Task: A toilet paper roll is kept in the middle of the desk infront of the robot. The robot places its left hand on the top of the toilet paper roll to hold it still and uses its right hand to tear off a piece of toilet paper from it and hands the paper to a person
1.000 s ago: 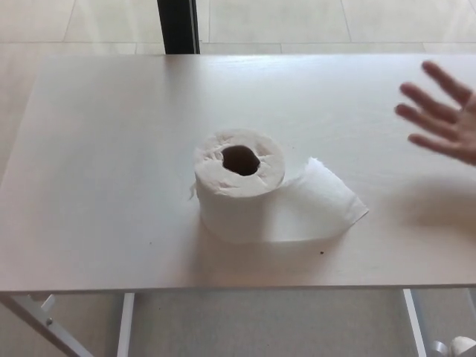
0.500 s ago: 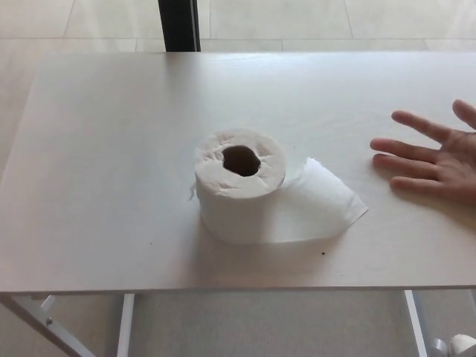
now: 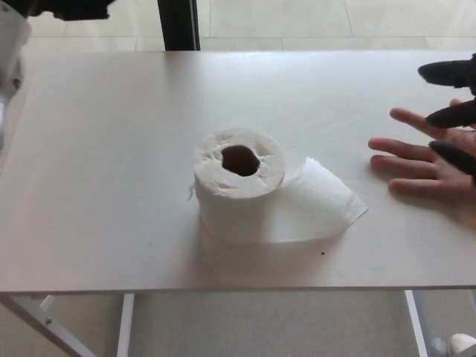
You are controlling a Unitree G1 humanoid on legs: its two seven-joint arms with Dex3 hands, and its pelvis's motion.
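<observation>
The toilet roll [image 3: 239,182] looks light and soft; its loose sheet [image 3: 323,204] likely tears easily, so pinch there. The right hand [image 3: 454,111] shows spread fingers holding nothing; the left hand [image 3: 71,7] I cannot tell.

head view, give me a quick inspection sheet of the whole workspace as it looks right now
surface: white rectangular desk, bare apart from the roll.
job's things: white toilet paper roll upright mid-desk, loose tail lying flat to the picture's right.
clutter: nothing seen.
hands: right hand at right edge, black fingers spread above a person's open hand; left hand hidden, only a white arm part and a black part show top left.
cables: nothing seen.
surroundings: pale tiled floor, dark post.
</observation>
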